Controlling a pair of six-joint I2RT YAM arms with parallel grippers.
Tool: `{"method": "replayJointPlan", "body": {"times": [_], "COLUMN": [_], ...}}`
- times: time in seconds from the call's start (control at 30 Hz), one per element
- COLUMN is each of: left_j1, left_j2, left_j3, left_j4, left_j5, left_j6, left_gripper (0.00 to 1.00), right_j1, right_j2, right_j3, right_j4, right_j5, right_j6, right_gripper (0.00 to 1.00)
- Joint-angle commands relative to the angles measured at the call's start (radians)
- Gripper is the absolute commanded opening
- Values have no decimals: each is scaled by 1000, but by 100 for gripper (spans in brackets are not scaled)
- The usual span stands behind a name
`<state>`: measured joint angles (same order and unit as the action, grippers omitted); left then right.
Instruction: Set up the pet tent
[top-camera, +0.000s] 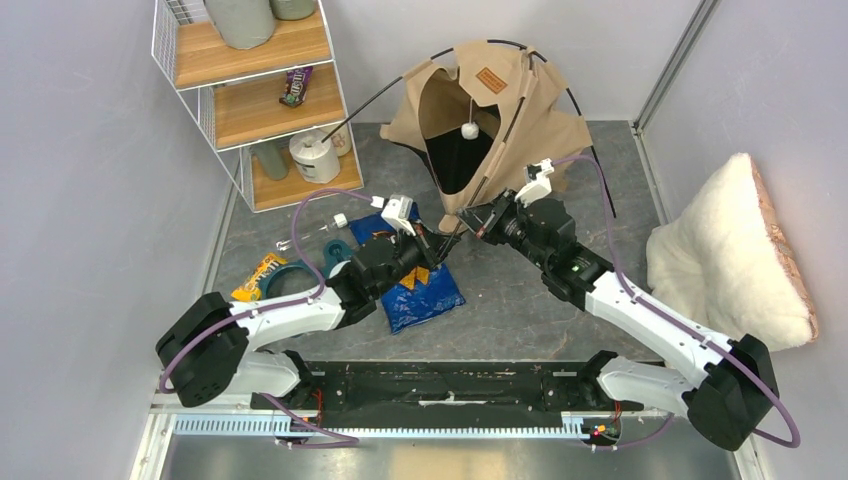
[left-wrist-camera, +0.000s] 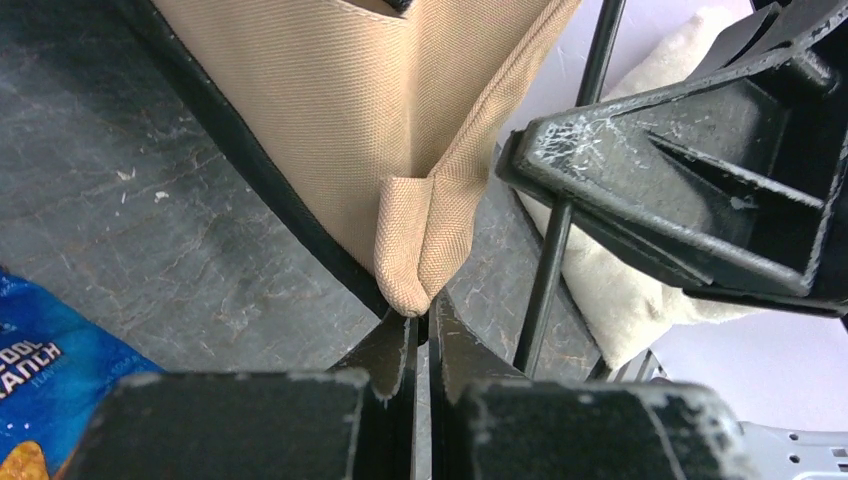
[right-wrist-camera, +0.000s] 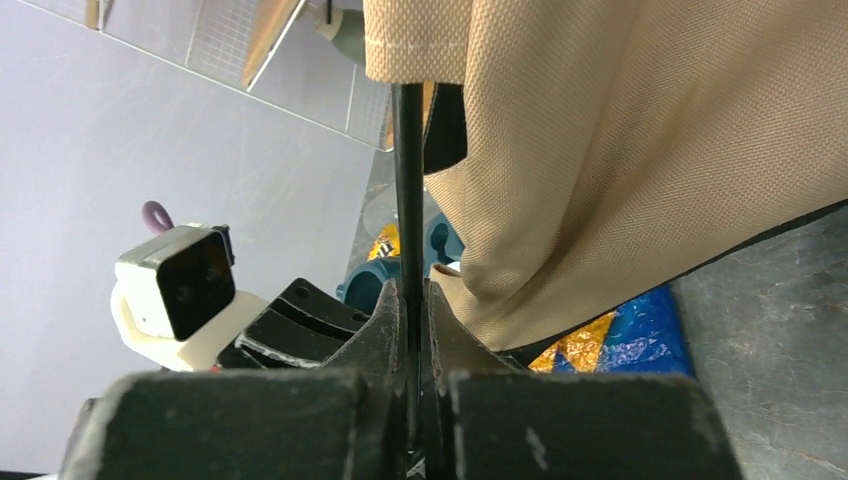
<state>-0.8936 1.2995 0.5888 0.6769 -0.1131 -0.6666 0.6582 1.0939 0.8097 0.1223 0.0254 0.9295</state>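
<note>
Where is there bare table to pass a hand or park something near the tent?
Free: the mat between the tent and the cushion, and the patch between blue chip bag and right arm. Crowded: from shelf to left arm, littered with snacks.

The tabletop (top-camera: 520, 300) is a dark grey, slate-patterned surface, scuffed with pale scratches in the left wrist view. At its back centre stands the pet tent (top-camera: 520, 130), its tan fabric reaching down to the surface. A blue chip bag (top-camera: 425, 300) lies flat in front of it, left of centre. Farther left lie a yellow snack packet (top-camera: 258, 277) and, just beside it, a teal ring (top-camera: 285, 270). A wire shelf unit (top-camera: 250, 100) stands at the back left. A fluffy white cushion (top-camera: 725, 260) rests on edge at the right side.
</note>
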Motion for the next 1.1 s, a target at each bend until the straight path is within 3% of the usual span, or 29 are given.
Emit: {"method": "replayJointPlan", "body": {"times": [0.0,0.2,0.43,0.53,0.87,1.07], "left_j1": [-21,-22,-22,-22,-22,-22], "left_j2": [-1,25,63,74,99,100], "left_j3": [9,4,-4,-7,-4,3], "left_j4": [-21,3,24,29,29,22], "left_j5": [14,-18,-27,-34,-51,-37], "left_j6": [-121,-152,-175,-177,-176,-176], "left_gripper": [2,2,2,2,2,2], "right_j1": [7,51,58,60,75,78], "right_j2": [32,33,-25,-54,-125,-65], "right_j3": [-19,-28,-55,-71,-139,-103], "right_j4": [71,8,-73,-91,-80,-71], "right_j5": [158,114,41,16,-23,-22], "right_j6": [-56,-89,-83,-90,-128,-160], "right_gripper": [0,0,30,37,43,36]}}
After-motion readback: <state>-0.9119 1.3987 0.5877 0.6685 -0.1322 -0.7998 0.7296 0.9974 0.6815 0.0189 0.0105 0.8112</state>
